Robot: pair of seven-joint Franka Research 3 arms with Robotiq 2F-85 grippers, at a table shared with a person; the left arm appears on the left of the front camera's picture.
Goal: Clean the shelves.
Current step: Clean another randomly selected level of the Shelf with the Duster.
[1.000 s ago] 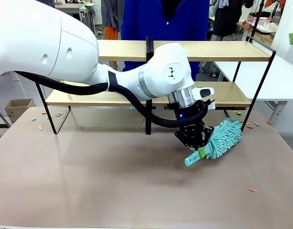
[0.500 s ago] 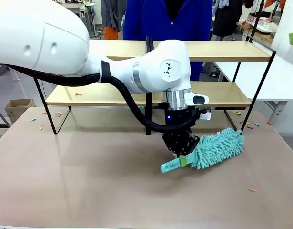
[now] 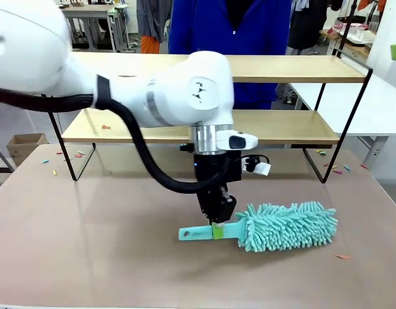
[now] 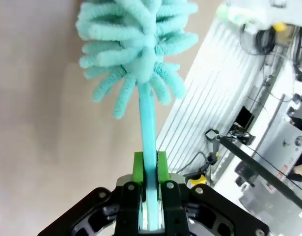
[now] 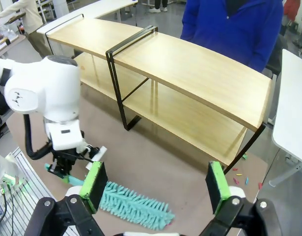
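The left end effector (image 3: pixel 217 226) points down at a slant over the middle of the brown table (image 3: pixel 88 251), its fingers pressed together on the flat handle of a turquoise duster (image 3: pixel 284 226). The green pads (image 4: pixel 138 167) clamp the handle from both sides, partway along it, so a short stub with a hanging hole sticks out on the side away from the head. The duster lies roughly level, close to the table top, with its fluffy head pointing toward the robot's right; whether the fibres touch the surface cannot be told. The left arm reaches in from the left and bends down at the wrist just in front of the shelves (image 3: pixel 294 67).

The shelves stand at the far side of the table, light wood boards on two levels in a thin black frame, with a black post in the middle. A person in a blue top (image 3: pixel 210 26) stands right behind them. The duster is well apart from the shelves, in front of and lower than the lower boards. Small coloured scraps (image 3: pixel 342 256) lie scattered on the table, near the shelf legs on both sides and one beside the duster head, and one lies on the lower left board.

The right end effector (image 5: pixel 155 189) hangs high above the scene with its fingers spread wide and nothing between them, looking down on the shelves, the left arm and the duster.
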